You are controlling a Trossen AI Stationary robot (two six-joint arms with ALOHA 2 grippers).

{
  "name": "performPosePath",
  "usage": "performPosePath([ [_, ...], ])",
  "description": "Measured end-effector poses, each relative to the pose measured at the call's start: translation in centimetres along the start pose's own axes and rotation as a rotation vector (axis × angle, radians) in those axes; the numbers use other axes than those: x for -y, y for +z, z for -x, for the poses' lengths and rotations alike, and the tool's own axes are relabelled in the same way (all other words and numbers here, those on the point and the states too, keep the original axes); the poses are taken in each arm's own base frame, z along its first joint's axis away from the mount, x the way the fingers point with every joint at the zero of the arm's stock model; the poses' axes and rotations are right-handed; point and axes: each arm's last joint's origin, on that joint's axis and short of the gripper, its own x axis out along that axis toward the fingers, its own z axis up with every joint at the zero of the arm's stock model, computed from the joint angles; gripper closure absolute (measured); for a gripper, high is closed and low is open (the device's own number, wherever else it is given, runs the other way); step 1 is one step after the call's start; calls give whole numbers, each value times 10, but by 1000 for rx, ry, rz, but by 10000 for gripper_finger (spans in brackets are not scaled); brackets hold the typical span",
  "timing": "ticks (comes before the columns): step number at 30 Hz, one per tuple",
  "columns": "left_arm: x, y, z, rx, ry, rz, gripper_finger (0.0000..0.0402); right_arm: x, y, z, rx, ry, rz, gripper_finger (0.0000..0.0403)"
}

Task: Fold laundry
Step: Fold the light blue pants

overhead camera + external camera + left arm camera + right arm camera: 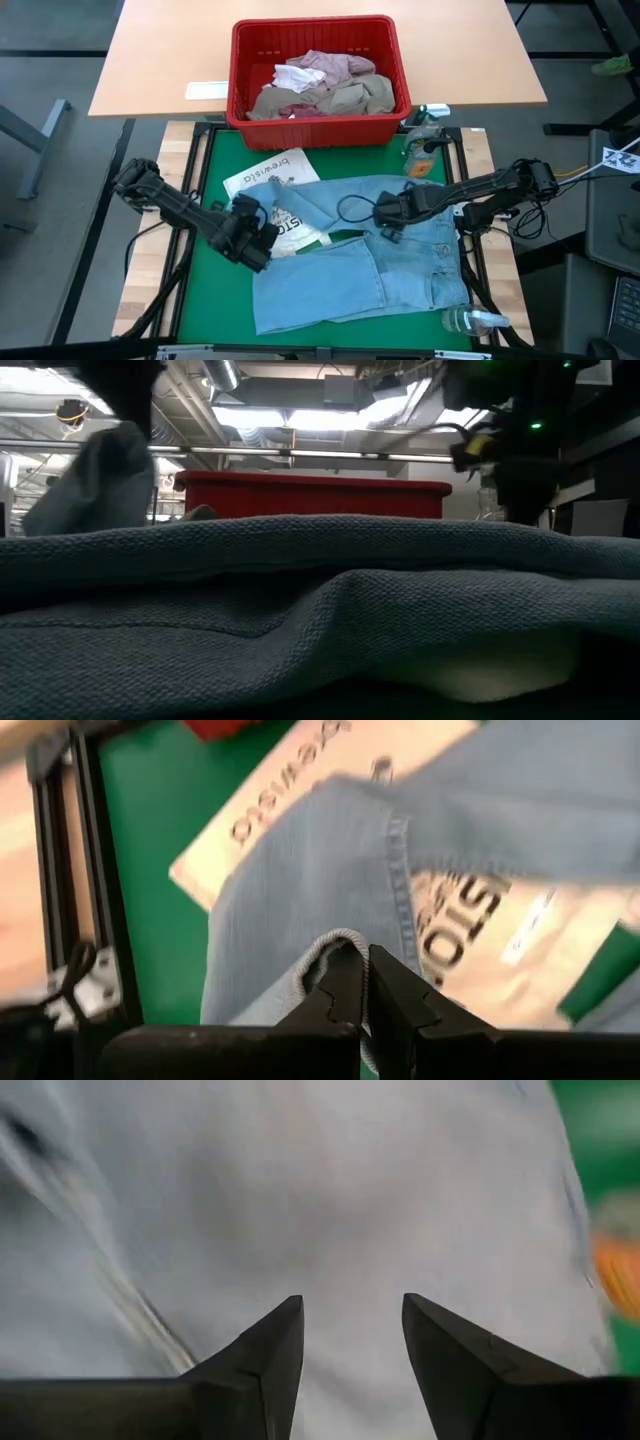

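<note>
Light blue denim jeans (380, 260) lie spread on the green mat, and fill the foreground of the low view (320, 590). My left gripper (262, 228) is at the jeans' left side, shut on a leg end (363, 960). My right gripper (383, 215) is open over the jeans' middle, and its wrist view shows mostly denim past the fingers (352, 1315). Pink and tan garments (320, 85) lie piled in the red basket. My left gripper pinches the hemmed end of a jeans leg (330, 942) between its two fingers, at a curled fold of the hem. It comes slanting from the table's left. That end is lifted (105, 470); the rest of the leg runs down onto the printed paper. My right gripper: whether its fingers touch the denim cannot be told.
A printed paper sheet (270, 180) lies under the jeans' left part. The red basket (320, 125) stands on the wooden table beyond the mat. A spray bottle (425, 140) is at the mat's far right corner, a clear bottle (475, 320) at its near right corner.
</note>
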Motion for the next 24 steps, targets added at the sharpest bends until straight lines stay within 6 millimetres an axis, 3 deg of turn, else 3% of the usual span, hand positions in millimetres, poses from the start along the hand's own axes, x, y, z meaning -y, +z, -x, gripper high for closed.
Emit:
performPosePath([
  [6,3,24,-1,33,-1,-49,400,-10,0,-21,77,171,-31,231],
  [16,4,67,6,121,-17,-87,400,3,-47,-65,-119,165,-39,231],
  [24,-2,110,25,178,-53,-240,400,5,-58,-64,-286,219,-25,231],
])
